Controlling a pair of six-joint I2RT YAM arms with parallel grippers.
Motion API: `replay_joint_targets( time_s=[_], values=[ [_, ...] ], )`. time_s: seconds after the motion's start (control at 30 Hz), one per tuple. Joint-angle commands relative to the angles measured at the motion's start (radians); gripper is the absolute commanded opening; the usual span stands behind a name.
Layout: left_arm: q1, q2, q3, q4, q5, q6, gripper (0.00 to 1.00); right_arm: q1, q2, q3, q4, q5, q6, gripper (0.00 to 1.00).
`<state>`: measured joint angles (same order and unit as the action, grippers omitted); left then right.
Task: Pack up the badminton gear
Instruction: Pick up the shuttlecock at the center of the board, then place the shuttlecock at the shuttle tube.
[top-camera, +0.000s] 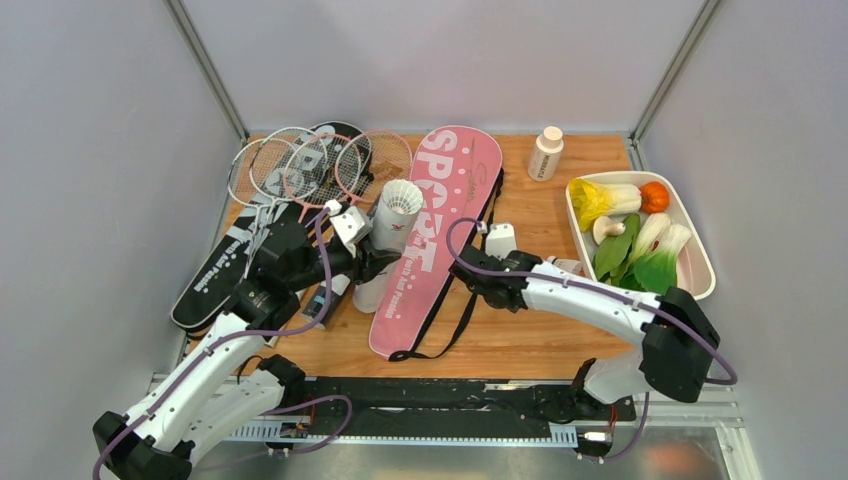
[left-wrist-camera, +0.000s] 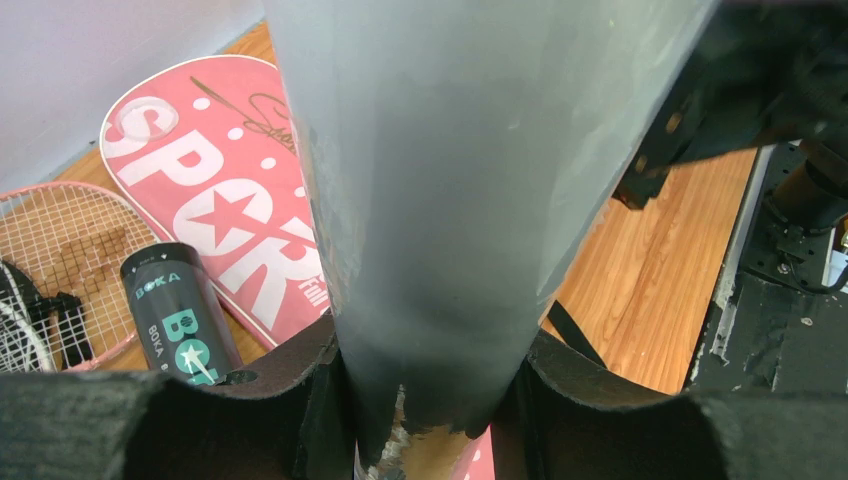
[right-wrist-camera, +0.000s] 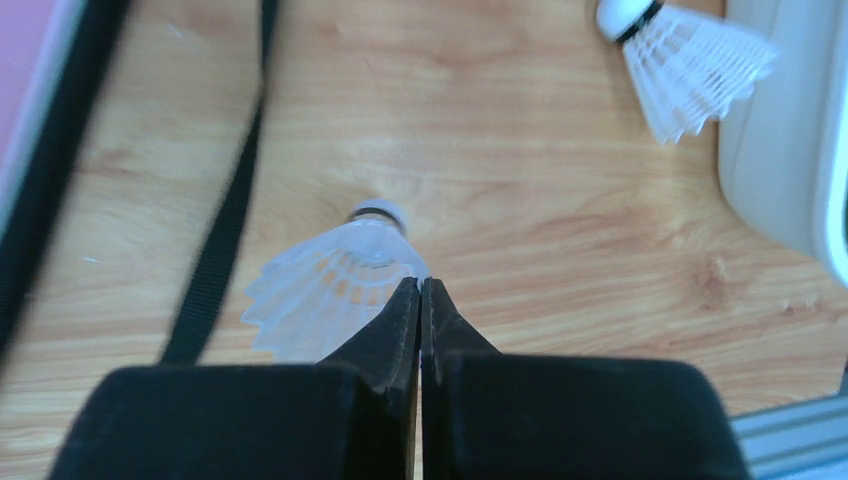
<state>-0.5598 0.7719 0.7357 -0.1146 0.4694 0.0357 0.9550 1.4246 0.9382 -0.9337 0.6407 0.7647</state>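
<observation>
My left gripper (top-camera: 362, 262) is shut on a white tube (top-camera: 392, 235) that stands tilted, with a shuttlecock (top-camera: 403, 197) showing at its open top. In the left wrist view the tube (left-wrist-camera: 450, 180) fills the space between both fingers of this gripper (left-wrist-camera: 430, 400). My right gripper (right-wrist-camera: 421, 285) is shut, its tips pinching the skirt edge of a white shuttlecock (right-wrist-camera: 320, 290) lying on the wood. A second shuttlecock (right-wrist-camera: 690, 60) lies farther off by the tray. The pink SPORT bag (top-camera: 440, 220) lies between the arms. Several rackets (top-camera: 300, 165) rest on a black bag (top-camera: 215, 275).
A black BOKA tube (left-wrist-camera: 180, 310) stands beside the pink bag. The bag's black strap (right-wrist-camera: 225, 230) runs just left of the pinched shuttlecock. A white tray (top-camera: 700, 250) of toy vegetables sits at the right, a small white bottle (top-camera: 545, 153) at the back.
</observation>
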Motion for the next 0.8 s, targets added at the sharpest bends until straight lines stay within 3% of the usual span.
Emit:
replay_joint_targets(
  time_s=[0.0,0.13,0.33,0.77],
  values=[
    [0.0,-0.015,0.043,0.039,0.013,0.021,0.26,-0.017,-0.103,0.178,-0.035,0.105,-0.092,0.0],
    [0.0,-0.012,0.044,0.021,0.029,0.03,0.26,-0.058,-0.176,0.329,0.001,0.108,-0.223,0.0],
    [-0.001,-0.012,0.031,-0.007,0.035,0.086,0.27,-0.121,-0.343,0.435,0.276,-0.126,-0.44,0.0],
    [0.0,0.011,0.023,-0.017,0.028,0.17,0.28,-0.141,-0.374,0.693,0.334,-0.674,-0.392,0.0]
  ],
)
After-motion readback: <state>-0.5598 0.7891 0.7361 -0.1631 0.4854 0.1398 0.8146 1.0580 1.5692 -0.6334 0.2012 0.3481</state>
